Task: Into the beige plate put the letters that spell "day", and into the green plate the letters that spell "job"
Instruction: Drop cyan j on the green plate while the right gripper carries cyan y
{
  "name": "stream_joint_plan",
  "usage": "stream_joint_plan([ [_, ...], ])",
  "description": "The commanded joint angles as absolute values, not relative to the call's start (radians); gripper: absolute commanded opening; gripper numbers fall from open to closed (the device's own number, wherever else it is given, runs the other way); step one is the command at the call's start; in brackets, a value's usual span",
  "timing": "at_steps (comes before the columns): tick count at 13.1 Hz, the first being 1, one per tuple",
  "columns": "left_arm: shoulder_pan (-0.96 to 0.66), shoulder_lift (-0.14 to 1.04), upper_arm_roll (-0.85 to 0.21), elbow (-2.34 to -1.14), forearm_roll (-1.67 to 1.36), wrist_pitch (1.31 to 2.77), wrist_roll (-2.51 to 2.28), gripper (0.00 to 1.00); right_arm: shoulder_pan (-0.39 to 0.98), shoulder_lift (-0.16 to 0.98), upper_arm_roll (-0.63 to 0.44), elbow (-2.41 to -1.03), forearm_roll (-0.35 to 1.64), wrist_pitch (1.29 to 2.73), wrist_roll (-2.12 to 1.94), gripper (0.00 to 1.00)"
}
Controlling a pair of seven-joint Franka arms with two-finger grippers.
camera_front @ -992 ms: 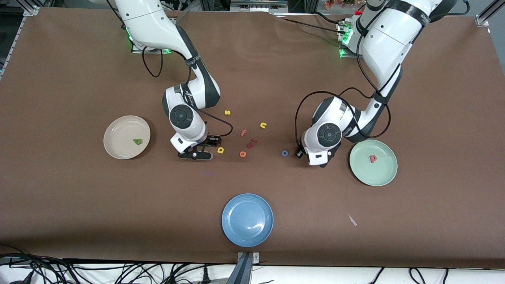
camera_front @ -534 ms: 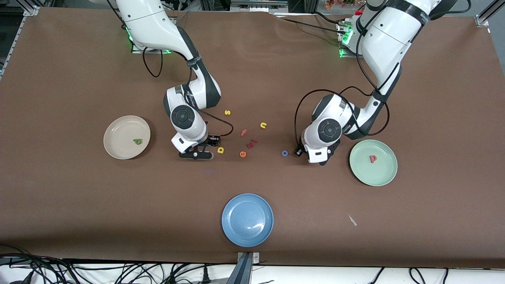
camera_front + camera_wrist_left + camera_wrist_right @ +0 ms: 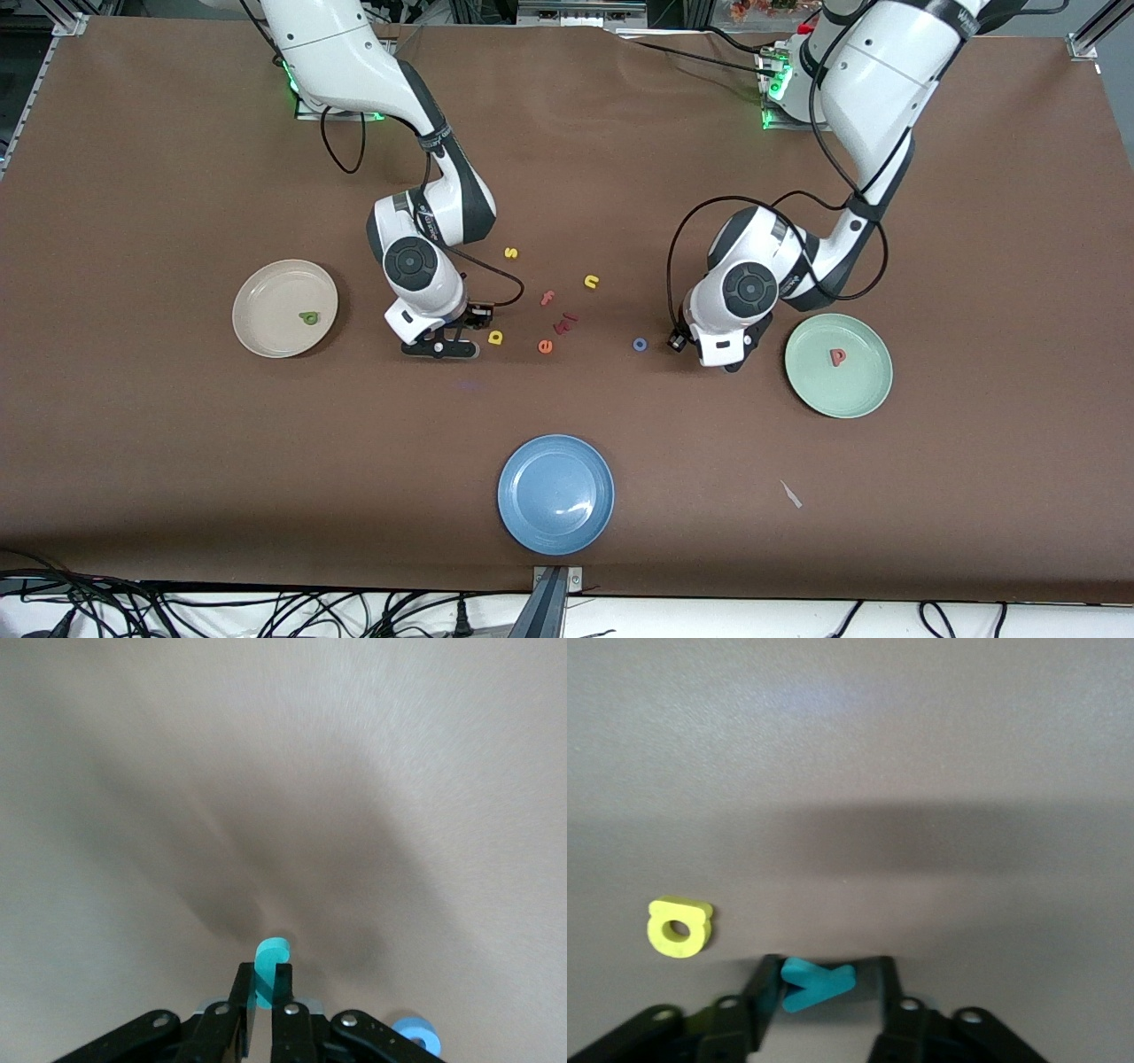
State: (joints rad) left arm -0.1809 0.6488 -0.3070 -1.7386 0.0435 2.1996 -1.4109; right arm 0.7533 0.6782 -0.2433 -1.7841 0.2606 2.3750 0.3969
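My left gripper (image 3: 264, 988) is pinched fully shut on the teal "j" (image 3: 271, 952). The letter's stem sits between the pads and its hook pokes out past the tips. The blue "o" (image 3: 416, 1034) lies on the table just beside this gripper, toward the middle of the table.

The green plate (image 3: 852, 392) sits in the middle band of the front view, toward my left arm's end, close beside my left wrist. The pink "b" (image 3: 836, 356) is already in it. As I judge it, the coming move is a short carry with bare brown table all the way and only the raised rim to clear.

My right gripper (image 3: 824, 979) is down on the table with its jaws part-way open astride the teal "y" (image 3: 815, 985). The letter's long axis runs across the gap from finger to finger. One finger (image 3: 766, 983) touches it and the other stands a little off, so I have no hold yet. The yellow "a" (image 3: 679, 926) lies near, apart from the fingers.

The beige plate (image 3: 266, 292), holding the green "d" (image 3: 308, 317), lies toward my right arm's end, with open table between. The stray letters in the centre, such as the orange "e" (image 3: 545, 346), lie away from that path. The blue plate (image 3: 555, 532) sits low in the frame, well clear.
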Motion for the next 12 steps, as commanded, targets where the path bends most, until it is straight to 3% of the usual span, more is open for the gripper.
stream_joint_plan([
  [1, -0.134, 0.611, -0.308, -1.640, 0.048, 1.981, -1.252, 0.00, 0.762, 0.692, -0.252, -1.770, 0.245, 2.365, 0.400, 0.36],
  [5, -0.011, 0.604, -0.293, -1.606, 0.066, 1.856, -0.879, 0.00, 0.762, 0.692, -0.255, -1.763, 0.245, 2.362, 0.391, 0.24],
  [8, 0.063, 0.606, -0.293, -1.603, 0.197, 1.856, -0.657, 0.00, 0.739, 0.684, -0.282, -1.674, 0.247, 2.187, 0.321, 0.21],
  [12, 0.126, 0.681, -0.293, -1.568, 0.313, 1.908, -0.473, 0.00, 0.741, 0.605, -0.409, -1.706, 0.245, 2.048, 0.035, 0.21],
])
